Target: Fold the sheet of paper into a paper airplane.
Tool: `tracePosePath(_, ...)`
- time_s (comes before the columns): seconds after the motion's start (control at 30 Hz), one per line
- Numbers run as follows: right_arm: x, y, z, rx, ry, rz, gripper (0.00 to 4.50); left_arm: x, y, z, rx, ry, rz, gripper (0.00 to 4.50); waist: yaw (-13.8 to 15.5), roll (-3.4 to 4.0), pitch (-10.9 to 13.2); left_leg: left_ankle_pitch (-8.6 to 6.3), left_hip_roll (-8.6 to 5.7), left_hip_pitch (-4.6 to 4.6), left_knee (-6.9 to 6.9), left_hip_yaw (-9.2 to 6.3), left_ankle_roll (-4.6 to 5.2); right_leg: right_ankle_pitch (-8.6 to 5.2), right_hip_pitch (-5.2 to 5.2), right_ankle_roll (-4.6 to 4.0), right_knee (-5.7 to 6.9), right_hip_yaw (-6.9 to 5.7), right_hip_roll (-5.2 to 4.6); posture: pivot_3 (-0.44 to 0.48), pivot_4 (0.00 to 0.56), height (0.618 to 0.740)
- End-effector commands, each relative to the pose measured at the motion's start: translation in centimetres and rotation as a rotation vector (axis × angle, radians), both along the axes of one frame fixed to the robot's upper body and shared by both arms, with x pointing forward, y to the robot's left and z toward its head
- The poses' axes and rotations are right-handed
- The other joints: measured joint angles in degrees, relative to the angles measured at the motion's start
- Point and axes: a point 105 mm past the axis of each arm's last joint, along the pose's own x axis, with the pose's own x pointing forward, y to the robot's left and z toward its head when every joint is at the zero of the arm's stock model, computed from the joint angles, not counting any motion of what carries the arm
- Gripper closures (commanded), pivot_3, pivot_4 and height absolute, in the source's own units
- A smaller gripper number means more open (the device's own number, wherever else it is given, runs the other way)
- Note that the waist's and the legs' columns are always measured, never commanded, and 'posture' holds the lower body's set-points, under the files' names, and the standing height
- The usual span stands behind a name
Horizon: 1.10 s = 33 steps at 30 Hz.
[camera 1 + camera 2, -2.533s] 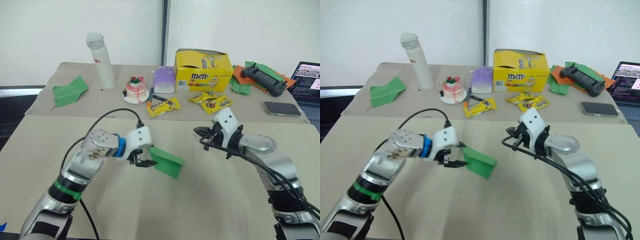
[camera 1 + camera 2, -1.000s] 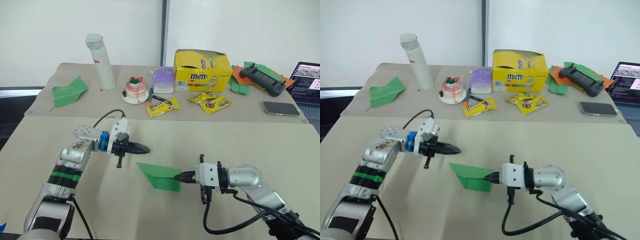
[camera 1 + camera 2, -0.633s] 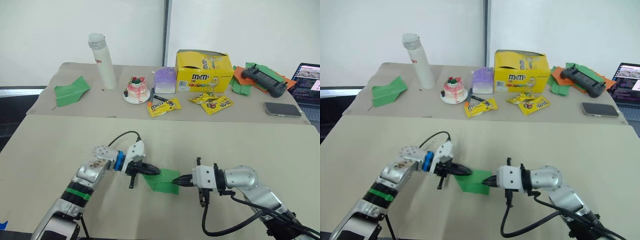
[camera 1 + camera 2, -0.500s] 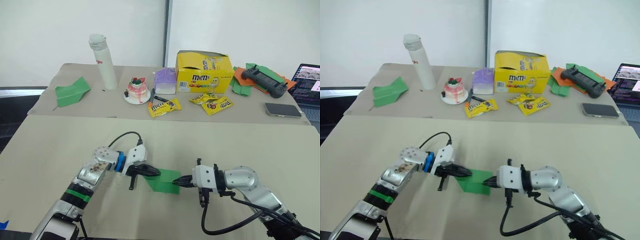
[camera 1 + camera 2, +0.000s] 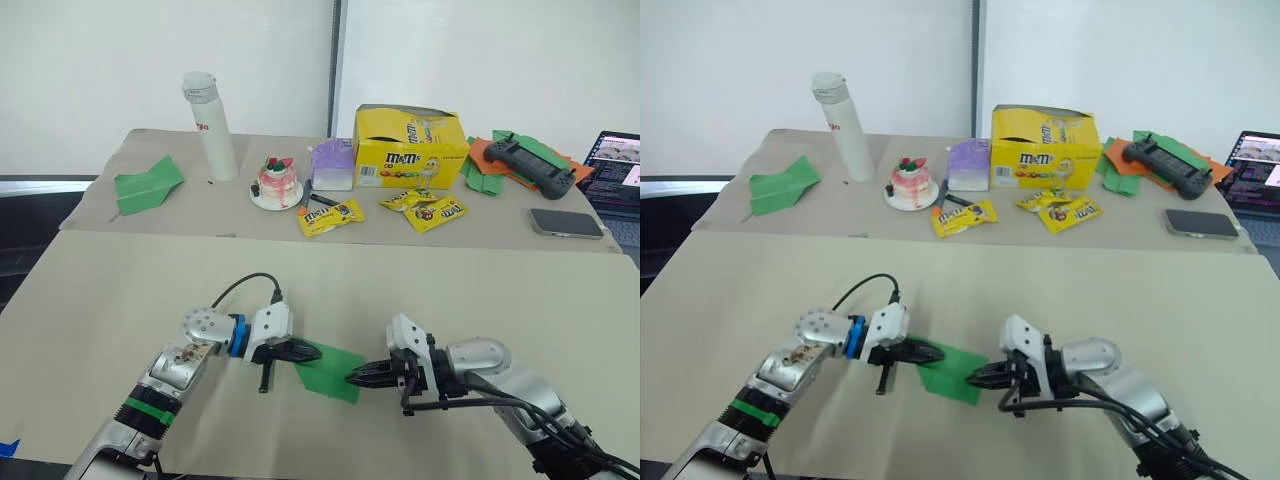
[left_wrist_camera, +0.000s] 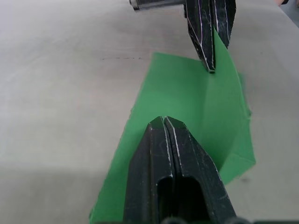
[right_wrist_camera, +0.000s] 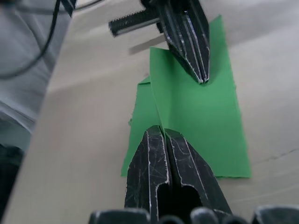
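Laptop (image 5: 618,172) cut off at frame edge

A plain white wall (image 5: 120,60) fills the top of the frame, split by a dark vertical strip (image 5: 335,65) just right of centre. Below it stand two tan tables: the far table (image 5: 180,215) runs across the middle of the frame, and the near table (image 5: 120,290) takes up the lower half, meeting it along a straight seam. At the far left edge a dark gap (image 5: 25,215) shows beside the tables. A small blue patch (image 5: 6,450) sits in the lower left corner. The light is even and soft.
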Motion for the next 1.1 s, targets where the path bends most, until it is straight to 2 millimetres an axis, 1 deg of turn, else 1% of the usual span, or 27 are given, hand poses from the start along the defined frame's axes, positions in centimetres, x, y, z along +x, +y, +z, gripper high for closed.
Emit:
tracePosePath(0.03,0.8,-0.2,0.2,0.040,0.108,-0.059,4.50,-1.2,0.3,-2.5,0.076,0.077,0.001,4.46,-0.09,-0.06,-0.09,0.00,0.01,0.04,-0.01,0.00,0.00,0.00,0.02,0.00,0.00,0.00,0.01,0.000,0.150,0.740)
tracePosePath(0.2,1.5,-1.0,-1.5,0.022,0.287,-0.141,4.50,-1.2,0.2,-2.3,0.060,0.073,0.012,4.46,-0.35,-0.24,-0.36,0.00,0.03,0.23,-0.03,0.00,0.00,0.00,0.17,0.00,0.02,-0.01,0.03,0.000,0.150,0.740)
tracePosePath(0.27,1.8,-1.2,-1.8,0.029,0.330,-0.178,4.50,-0.9,0.2,-2.0,0.046,0.065,0.028,4.46,-0.39,-0.42,-0.49,0.00,0.04,0.32,-0.04,0.00,0.00,0.00,0.24,-0.01,0.02,-0.01,0.04,0.000,0.150,0.740)
tracePosePath(0.43,1.5,-1.4,-2.2,0.005,0.394,-0.189,4.50,0.2,0.3,-0.6,-0.008,0.058,0.071,4.46,-0.26,-0.64,-0.66,0.00,0.05,0.42,-0.05,0.00,0.00,-0.01,0.34,-0.02,0.01,-0.02,0.03,0.000,0.150,0.740)
tracePosePath(0.47,1.4,-1.4,-2.3,-0.004,0.399,-0.189,4.50,0.4,0.3,-0.3,-0.020,0.058,0.079,4.46,-0.26,-0.64,-0.66,0.00,0.05,0.41,-0.05,0.00,0.00,-0.02,0.33,-0.02,0.00,-0.02,0.03,0.000,0.150,0.740)
tracePosePath(0.6,1.1,-1.7,-3.1,-0.075,0.403,-0.187,4.50,1.3,0.3,1.8,-0.118,0.070,0.125,4.46,-0.33,-0.65,-0.66,0.00,0.05,0.39,-0.06,0.00,0.00,-0.02,0.31,-0.01,0.01,-0.02,0.03,0.000,0.150,0.740)
tracePosePath(0.7,1.0,-2.0,-3.6,-0.128,0.402,-0.195,4.50,1.4,0.4,2.8,-0.155,0.074,0.137,4.46,-0.32,-0.65,-0.67,0.00,0.06,0.38,-0.06,0.00,0.00,-0.02,0.29,-0.01,0.01,-0.02,0.03,0.000,0.150,0.740)
tracePosePath(0.83,1.3,-2.6,-4.2,-0.211,0.403,-0.241,4.50,1.3,0.4,3.1,-0.166,0.075,0.143,4.46,-0.26,-0.75,-0.73,-0.01,0.05,0.38,-0.06,-0.01,-0.01,-0.02,0.31,-0.01,-0.01,-0.02,0.01,0.000,0.150,0.740)
tracePosePath(0.97,1.8,-3.0,-4.3,-0.253,0.388,-0.289,4.50,1.1,0.3,2.9,-0.167,0.075,0.151,4.46,-0.19,-0.92,-0.83,-0.01,0.05,0.38,-0.06,0.00,-0.01,-0.02,0.33,-0.01,-0.04,-0.03,0.01,0.000,0.150,0.740)
tracePosePath(1.1,1.7,-3.4,-4.2,-0.297,0.351,-0.299,4.50,0.9,0.1,2.7,-0.172,0.075,0.157,4.46,0.16,-1.00,-0.88,-0.01,0.04,0.37,-0.05,-0.01,-0.01,-0.02,0.36,-0.01,-0.09,-0.02,-0.02,0.000,0.150,0.740)
